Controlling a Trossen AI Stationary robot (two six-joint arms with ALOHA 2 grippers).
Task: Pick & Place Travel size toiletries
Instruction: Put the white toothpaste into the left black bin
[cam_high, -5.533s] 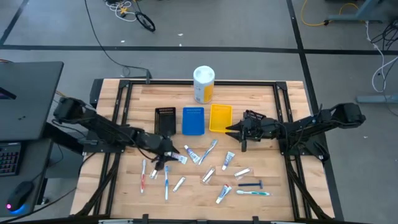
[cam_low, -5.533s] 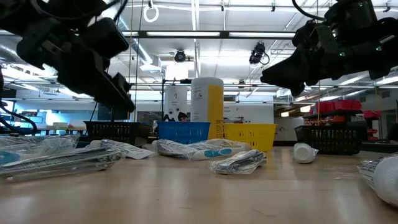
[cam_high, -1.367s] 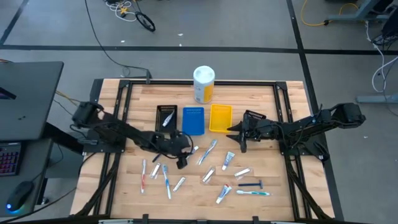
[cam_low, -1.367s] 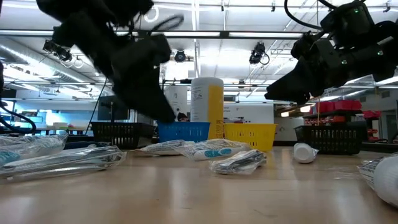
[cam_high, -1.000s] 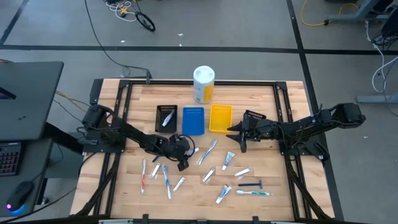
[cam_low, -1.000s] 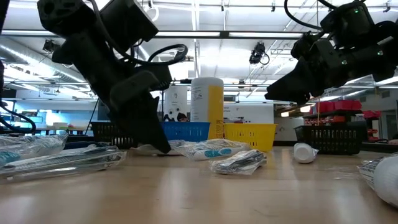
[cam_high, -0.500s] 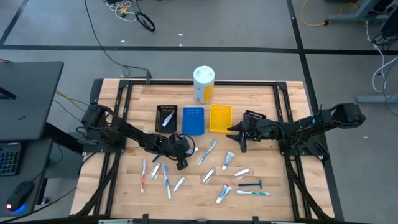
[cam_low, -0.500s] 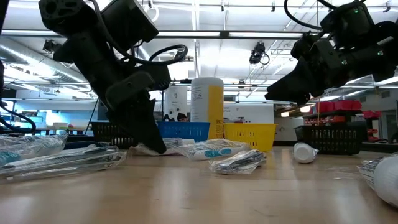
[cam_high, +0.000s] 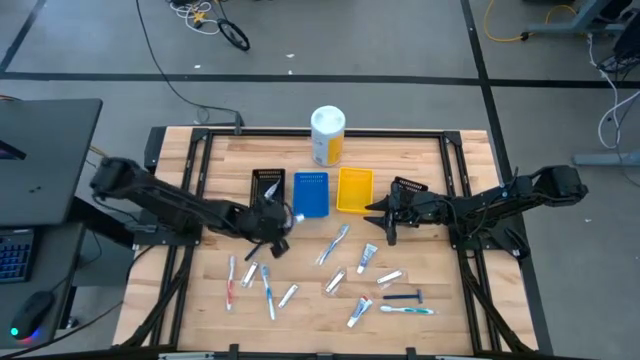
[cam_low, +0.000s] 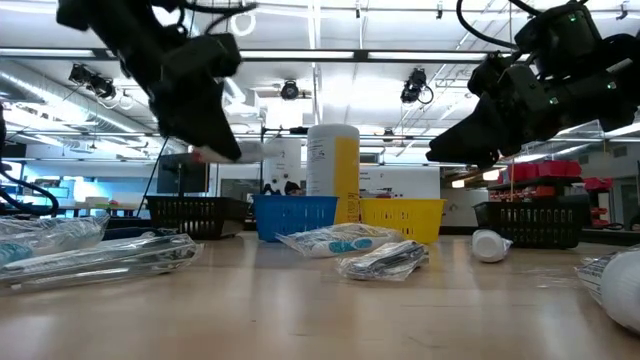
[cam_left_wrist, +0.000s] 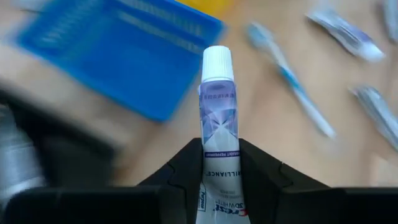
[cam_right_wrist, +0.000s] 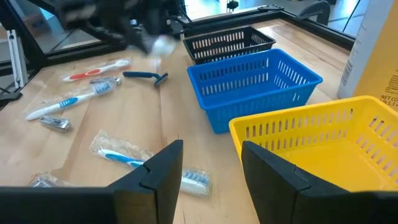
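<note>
Pinching a white toothpaste tube (cam_left_wrist: 216, 124) lengthwise, the left hand (cam_high: 277, 222) hovers beside the blue bin (cam_high: 310, 194); right hand (cam_right_wrist: 208, 163) waits spread.

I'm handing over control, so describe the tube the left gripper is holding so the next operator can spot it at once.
Start at the blue basket in the row of three. Just to its left the left gripper hangs above the table, shut on a toothpaste tube. It is the only tube off the table, white-capped with a purple label.

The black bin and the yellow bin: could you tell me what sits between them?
The blue bin sits between the black bin and the yellow bin, seen in the high view.
</note>
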